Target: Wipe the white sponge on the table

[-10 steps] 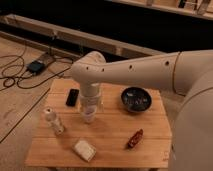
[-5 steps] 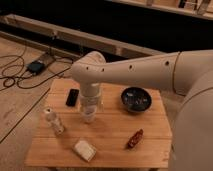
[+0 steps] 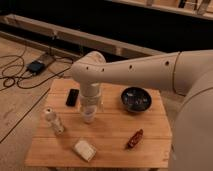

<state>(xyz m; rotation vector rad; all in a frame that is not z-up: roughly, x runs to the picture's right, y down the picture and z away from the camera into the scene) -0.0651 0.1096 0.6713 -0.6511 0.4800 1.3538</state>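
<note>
The white sponge point(image 3: 85, 149) lies near the front edge of the table point(image 3: 115, 131), left of centre. My gripper point(image 3: 90, 106) points straight down over the middle-left of the table, behind the sponge and well apart from it. It hangs under the thick white wrist, right at a white paper cup point(image 3: 89, 116). I cannot tell whether it touches the cup.
A black phone point(image 3: 73, 97) lies at the back left. A small white-capped bottle point(image 3: 52, 120) stands at the left edge. A dark bowl point(image 3: 136, 99) sits at the back right, and a red packet point(image 3: 134, 138) lies front right. Cables run over the floor on the left.
</note>
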